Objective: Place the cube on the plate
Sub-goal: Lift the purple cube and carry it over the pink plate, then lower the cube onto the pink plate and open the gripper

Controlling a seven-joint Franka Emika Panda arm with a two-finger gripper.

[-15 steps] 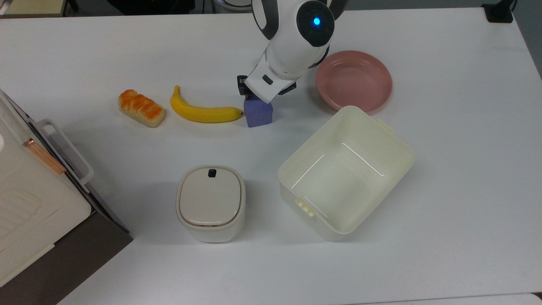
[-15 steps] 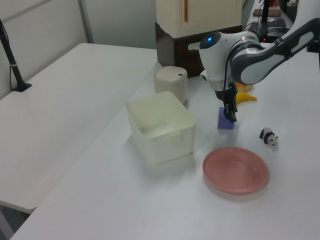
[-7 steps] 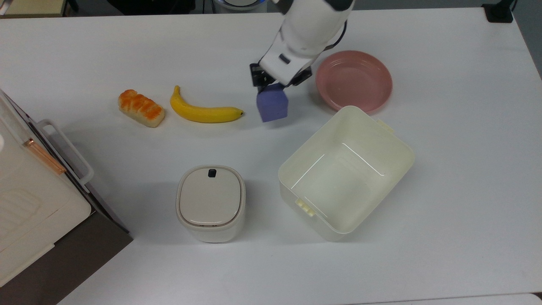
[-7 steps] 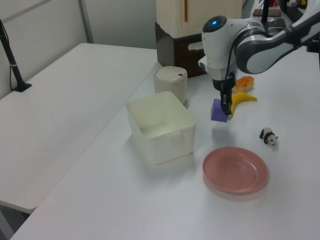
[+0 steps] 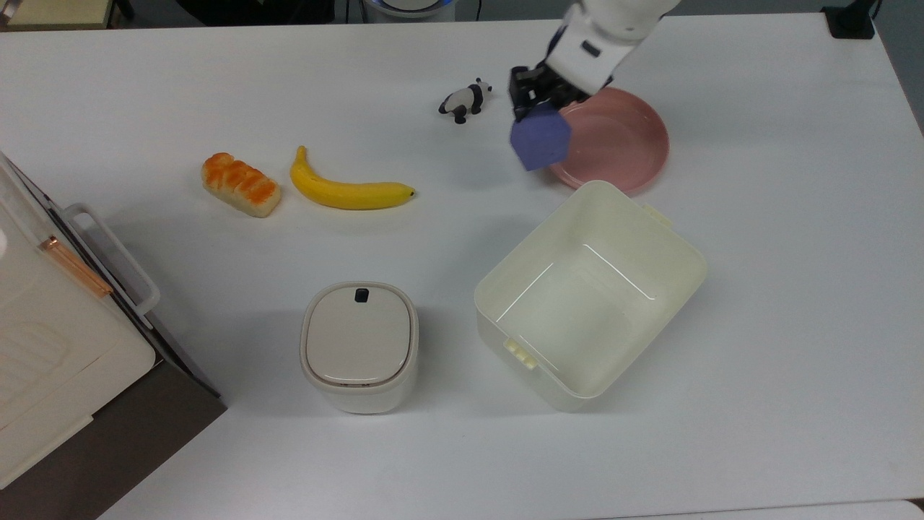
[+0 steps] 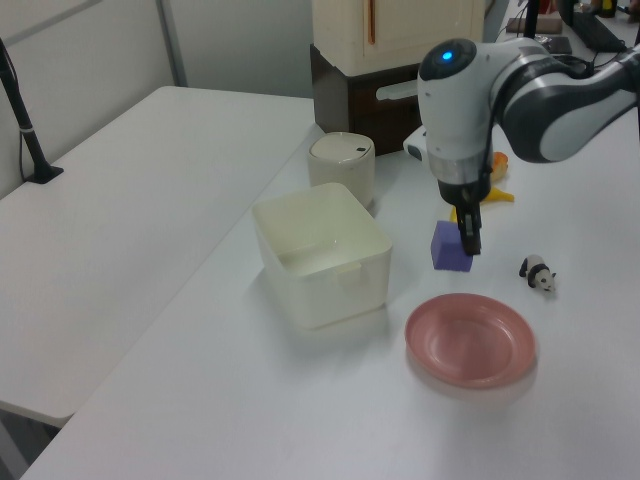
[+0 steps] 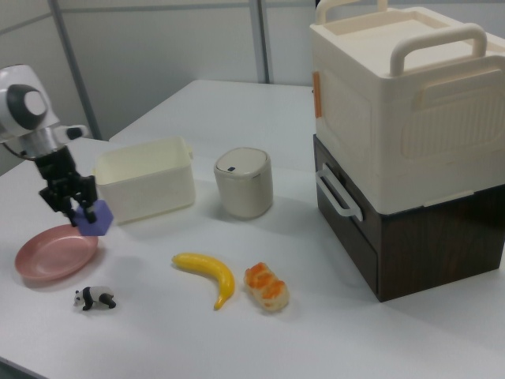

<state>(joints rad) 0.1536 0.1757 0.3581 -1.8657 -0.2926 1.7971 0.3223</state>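
Purple-blue and matte, the cube (image 5: 539, 140) is held above the worktop (image 5: 216, 87), clamped at its top between the black fingers (image 5: 521, 95) of the gripper (image 5: 538, 97). It is seen in the top view overlapping the left rim of the pink plate (image 5: 613, 141), lifted clear of it. The cube is tilted, one corner pointing toward the top view's lower edge; no long axis can be told, its sides being alike. Half a second ago it was hanging between the banana (image 5: 346, 189) and the plate, and a second ago it was touching the banana's tip on the worktop. The toy panda (image 5: 463, 100), hidden by the arm earlier, is now seen to the top view's left of the gripper. The cream tub (image 5: 671, 245), lidded bin (image 5: 359, 345) and bread (image 5: 240, 184) are unmoved.
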